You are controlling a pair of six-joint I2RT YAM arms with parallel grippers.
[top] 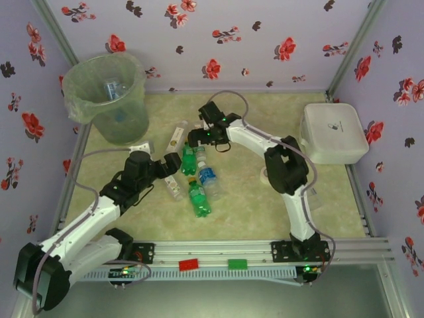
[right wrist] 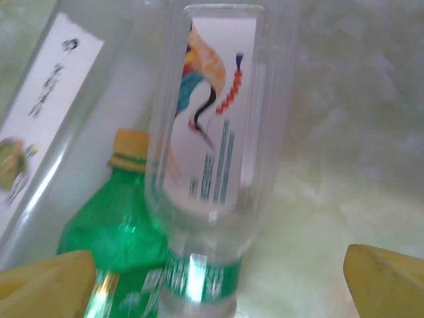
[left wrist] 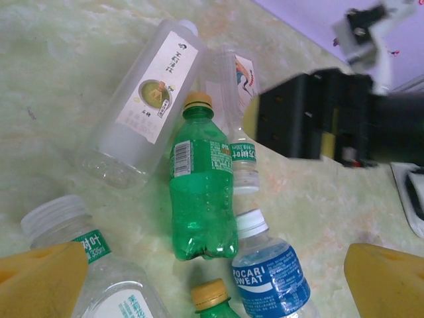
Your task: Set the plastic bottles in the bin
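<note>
The right hand (right wrist: 215, 285) is wide open and holds nothing. The clear bird bottle (right wrist: 212, 132) lies flat on the tabletop (right wrist: 358, 119) just under it, its long side running between the two fingers (a good fit). The left hand (left wrist: 213, 281), open and empty too, is farther off.
</note>
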